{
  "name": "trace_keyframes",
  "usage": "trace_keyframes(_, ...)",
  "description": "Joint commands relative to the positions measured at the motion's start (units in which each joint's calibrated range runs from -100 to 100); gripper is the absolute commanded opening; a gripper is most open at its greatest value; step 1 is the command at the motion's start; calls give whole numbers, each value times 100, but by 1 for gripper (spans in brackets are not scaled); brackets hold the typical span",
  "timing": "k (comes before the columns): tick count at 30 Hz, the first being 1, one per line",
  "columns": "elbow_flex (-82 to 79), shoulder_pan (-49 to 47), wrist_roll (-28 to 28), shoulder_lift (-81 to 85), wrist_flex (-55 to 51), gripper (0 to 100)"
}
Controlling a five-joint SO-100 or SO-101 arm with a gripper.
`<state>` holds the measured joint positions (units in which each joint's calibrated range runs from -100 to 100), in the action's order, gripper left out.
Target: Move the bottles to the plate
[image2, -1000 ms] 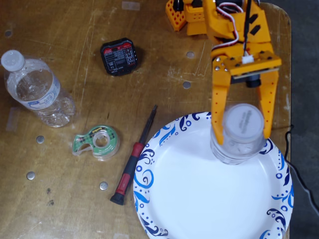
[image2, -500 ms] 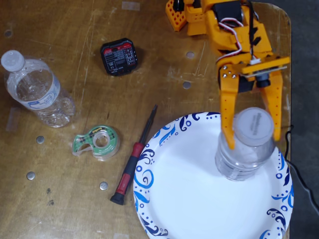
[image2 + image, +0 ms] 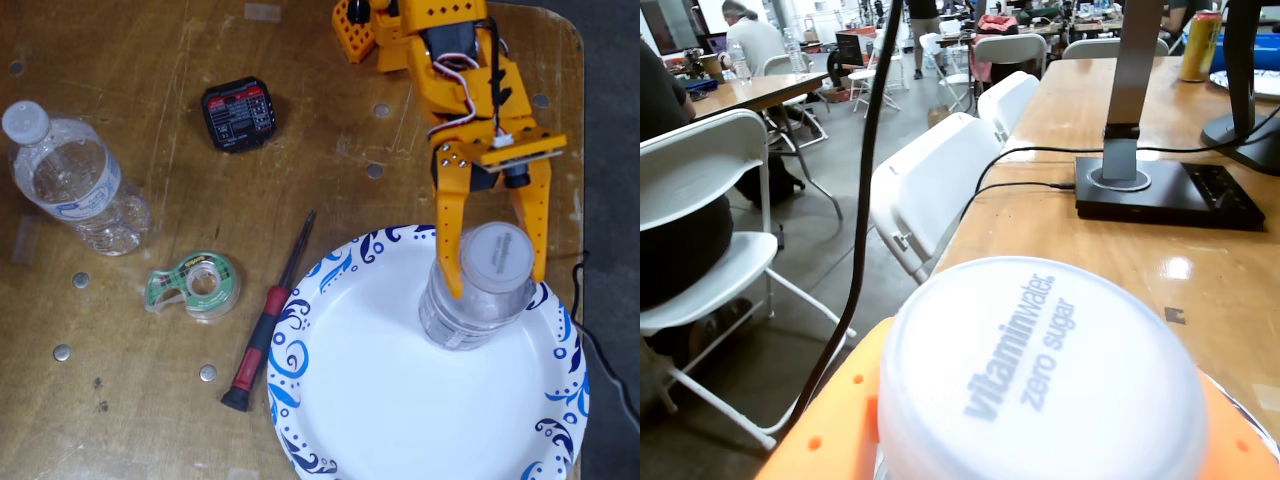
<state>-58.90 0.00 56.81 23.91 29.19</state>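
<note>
In the fixed view a clear ribbed bottle (image 3: 478, 300) with a white cap stands on the upper right part of the white, blue-patterned plate (image 3: 380, 400). My orange gripper (image 3: 497, 285) comes down from the top edge and is shut on this bottle, one finger on each side just below the cap. The wrist view is filled at the bottom by that cap (image 3: 1040, 380), printed "vitaminwater zero sugar", with orange fingers (image 3: 830, 440) beside it. A second bottle (image 3: 75, 180) with a blue-white label stands on the table at far left, well away from the plate.
A green tape dispenser (image 3: 195, 285), a red-handled screwdriver (image 3: 265, 330) and a small black device (image 3: 240, 113) lie between the left bottle and the plate. The table's right edge (image 3: 582, 150) runs close by the gripper, with a dark cable (image 3: 600, 350) beyond it.
The gripper and its bottle swung right and toward the plate's rim half a second ago, then came back left and down. The left bottle has not moved.
</note>
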Motion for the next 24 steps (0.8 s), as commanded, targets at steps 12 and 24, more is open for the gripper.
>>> trace_keyframes(12,43,-38,-73,-671,1093,8)
trace_keyframes(24,70,-38,-37,-367,997,27)
